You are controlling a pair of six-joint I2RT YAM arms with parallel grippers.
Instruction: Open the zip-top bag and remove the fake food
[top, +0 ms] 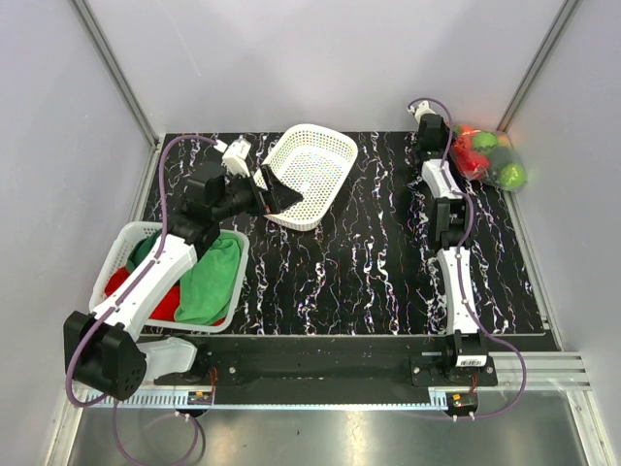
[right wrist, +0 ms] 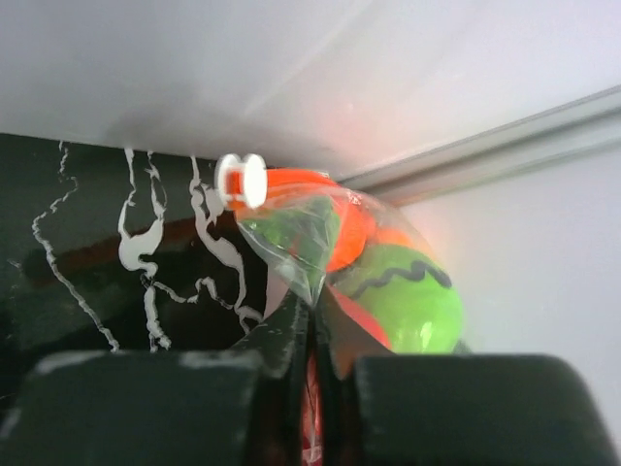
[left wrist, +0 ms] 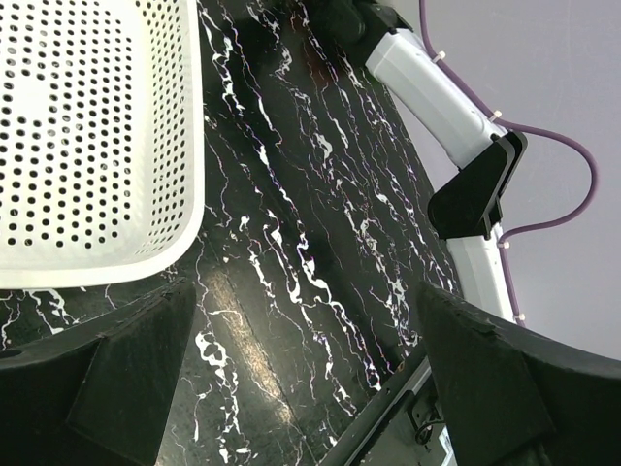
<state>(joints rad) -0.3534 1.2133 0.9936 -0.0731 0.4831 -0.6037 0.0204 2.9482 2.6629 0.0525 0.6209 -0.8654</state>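
Zip-top bag (top: pixel 488 155): one, its film pinched by the right end effector (right wrist: pixel 312 320); left end effector (left wrist: pixel 306 296) spread; two baskets (top: pixel 342 177) (top: pixel 109 264).

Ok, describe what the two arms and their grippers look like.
Both the left arm and right arm have white shell links, black joints and bases, and a purple cable looping along each. The left gripper and right gripper have broad matte black fingers. A white label marks the right base.

Far basket (top: pixel 335 146): white mesh, on my black marbled counter (top: pixel 378 262).
Left basket (top: pixel 136 226): white mesh, holding red cloth (top: pixel 121 282), green cloth (top: pixel 209 280).
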